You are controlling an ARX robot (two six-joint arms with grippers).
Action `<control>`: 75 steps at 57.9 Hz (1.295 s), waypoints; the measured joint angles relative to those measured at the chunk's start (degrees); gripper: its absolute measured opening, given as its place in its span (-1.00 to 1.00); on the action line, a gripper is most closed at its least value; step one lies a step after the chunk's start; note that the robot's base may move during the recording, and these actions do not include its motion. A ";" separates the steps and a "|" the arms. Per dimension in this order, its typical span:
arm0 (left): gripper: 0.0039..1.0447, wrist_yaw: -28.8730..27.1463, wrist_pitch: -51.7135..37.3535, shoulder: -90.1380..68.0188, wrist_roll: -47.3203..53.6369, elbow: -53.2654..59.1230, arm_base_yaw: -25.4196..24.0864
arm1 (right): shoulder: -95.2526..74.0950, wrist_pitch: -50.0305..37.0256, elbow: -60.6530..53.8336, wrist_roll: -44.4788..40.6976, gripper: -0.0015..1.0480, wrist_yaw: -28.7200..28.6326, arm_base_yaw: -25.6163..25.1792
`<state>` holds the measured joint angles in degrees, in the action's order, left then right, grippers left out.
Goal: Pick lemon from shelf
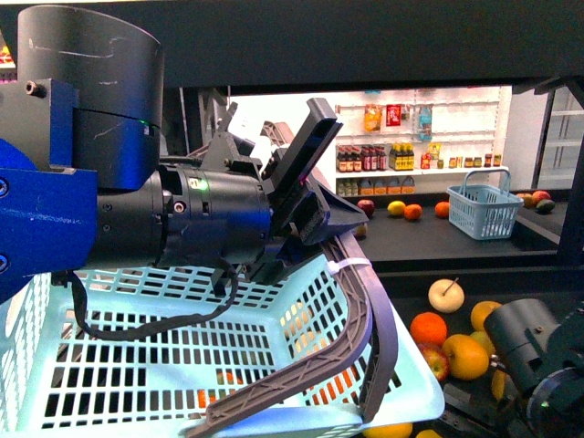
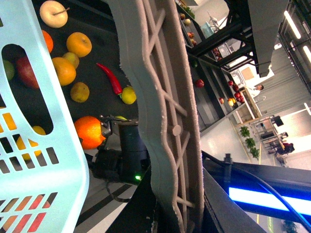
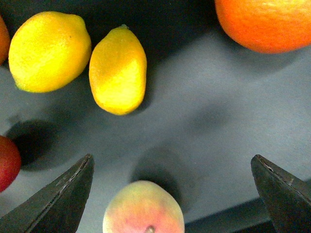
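In the right wrist view a small elongated yellow lemon lies on the dark tray of the shelf, beside a rounder yellow fruit. My right gripper hangs open above the tray, short of the lemon, with a pink-green fruit low between its fingers. In the front view the right arm reaches down among the fruit at the lower right. My left gripper is shut on the grey basket handle of the light-blue basket. The handle fills the left wrist view.
An orange and a red fruit lie near the lemon. On the tray are a pale stemmed fruit, oranges and a red chili. A second blue basket stands on the upper level. The held basket hangs left of the right arm.
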<state>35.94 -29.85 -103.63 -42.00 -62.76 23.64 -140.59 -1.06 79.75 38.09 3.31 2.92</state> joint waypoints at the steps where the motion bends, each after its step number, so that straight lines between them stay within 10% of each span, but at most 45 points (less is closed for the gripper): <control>1: -0.79 0.02 0.00 0.00 0.00 0.00 0.00 | -0.50 -0.02 0.57 0.20 0.86 0.00 0.02; 75: -0.79 0.07 0.00 0.00 0.02 0.00 0.02 | -26.67 10.14 37.59 2.45 0.84 1.16 2.69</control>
<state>36.01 -29.85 -103.63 -41.98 -62.76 23.66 -167.26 9.08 117.34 40.53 4.47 5.61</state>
